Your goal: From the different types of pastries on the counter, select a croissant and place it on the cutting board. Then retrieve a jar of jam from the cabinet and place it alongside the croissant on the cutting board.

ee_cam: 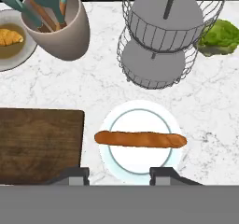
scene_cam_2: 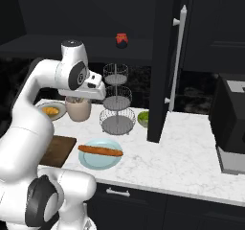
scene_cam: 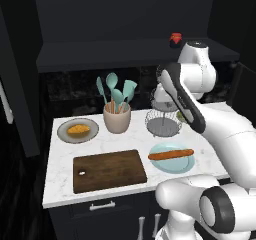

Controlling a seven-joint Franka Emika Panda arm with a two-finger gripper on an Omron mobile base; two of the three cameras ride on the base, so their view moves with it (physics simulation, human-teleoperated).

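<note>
Gripper (ee_cam: 119,174) held spread and empty above the counter (scene_cam: 60,176); croissant (scene_cam: 78,130) on its grey plate (scene_cam: 65,136) behind the bare cutting board (scene_cam: 110,170), awaiting pickup.

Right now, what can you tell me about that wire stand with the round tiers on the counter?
The wire stand is a three-tier rack of thin grey metal wire, with round basket-like tiers stacked on a central post, smallest on top and widest at the bottom. It stands upright on the white marble counter, toward the back. Its tiers look empty. The beige utensil cup stands to one side, something leafy green to the other, and the light blue plate with the long pastry lies in front, apart from it.
</note>
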